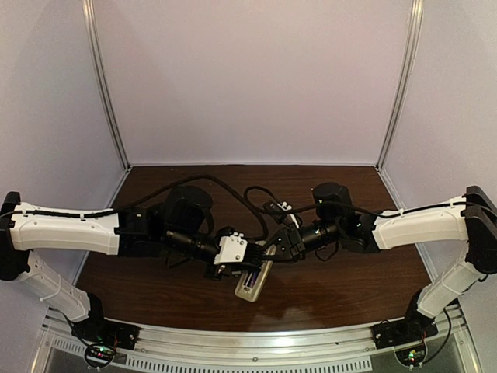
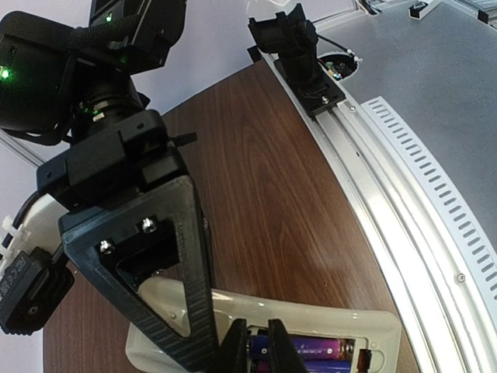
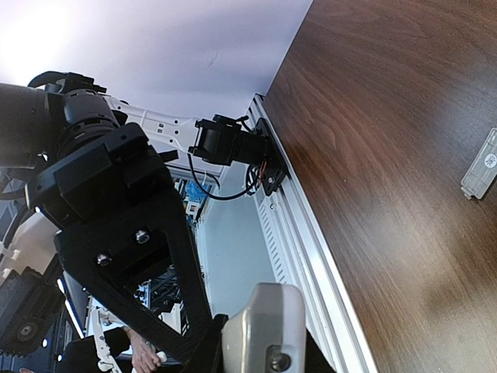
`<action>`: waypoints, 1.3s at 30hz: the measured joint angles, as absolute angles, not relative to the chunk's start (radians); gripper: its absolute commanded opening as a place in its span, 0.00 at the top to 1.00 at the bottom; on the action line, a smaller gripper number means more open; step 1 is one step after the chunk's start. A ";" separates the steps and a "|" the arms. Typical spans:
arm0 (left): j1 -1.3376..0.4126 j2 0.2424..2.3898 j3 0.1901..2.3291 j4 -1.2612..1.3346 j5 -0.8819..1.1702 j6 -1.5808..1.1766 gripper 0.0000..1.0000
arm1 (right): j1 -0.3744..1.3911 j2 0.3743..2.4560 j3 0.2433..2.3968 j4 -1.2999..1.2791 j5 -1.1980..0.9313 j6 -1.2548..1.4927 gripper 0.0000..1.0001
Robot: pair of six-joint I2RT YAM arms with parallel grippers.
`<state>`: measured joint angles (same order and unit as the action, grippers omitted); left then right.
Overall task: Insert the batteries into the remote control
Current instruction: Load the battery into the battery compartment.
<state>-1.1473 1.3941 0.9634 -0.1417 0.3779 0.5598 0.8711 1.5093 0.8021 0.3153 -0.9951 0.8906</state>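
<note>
Left fingers: held up above the middle of the bench, the black plastic left fingers (image 2: 273, 346) have their tips dipped into the open back of the handset. The tips are drawn almost together with only a sliver of gap. There's purple in that gap, but I can't tell whether they're pinching a cell or only touching it.

Batteries: the two tiny purple-blue cylindrical batteries (image 2: 318, 347) lie side by side, lengthwise in the recess. The left fingertips are right at one end of them.

Remote: the small slim cream-beige plastic remote control (image 2: 365, 326) is back-up with its recess uncovered. It is held up above the bench, between the two arms, and from above it looks angled.

Right fingers: the black right fingers (image 3: 203, 342) are clamped on one short end of the remote control. That rounded grey-beige end, with its little screw, sits squarely between them.

Cover: a small flat grey-white rectangular cover piece (image 3: 484, 163) lies alone on the wood, well apart from the right fingers.

Bench: a dark brown wood-grain bench (image 2: 264, 186), with a ribbed aluminium rail (image 2: 388, 217) along its near edge.
</note>
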 measured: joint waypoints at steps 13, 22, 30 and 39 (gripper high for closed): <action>-1.158 1.412 0.968 -0.142 0.380 0.560 0.90 | 0.871 1.509 0.812 0.281 -0.994 0.878 1.00; -1.159 1.420 0.972 -0.141 0.388 0.559 0.91 | 0.871 1.507 0.812 0.272 -0.994 0.862 1.00; -1.159 1.420 0.971 -0.117 0.409 0.553 0.92 | 0.871 1.477 0.812 0.248 -0.991 0.844 1.00; -1.159 1.420 0.971 -0.106 0.432 0.551 0.92 | 0.871 1.459 0.812 0.234 -0.988 0.836 1.00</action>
<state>-1.1595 1.4197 0.9707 -0.1062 0.4316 0.5514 0.8711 1.4590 0.8120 0.2337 -0.9878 0.8364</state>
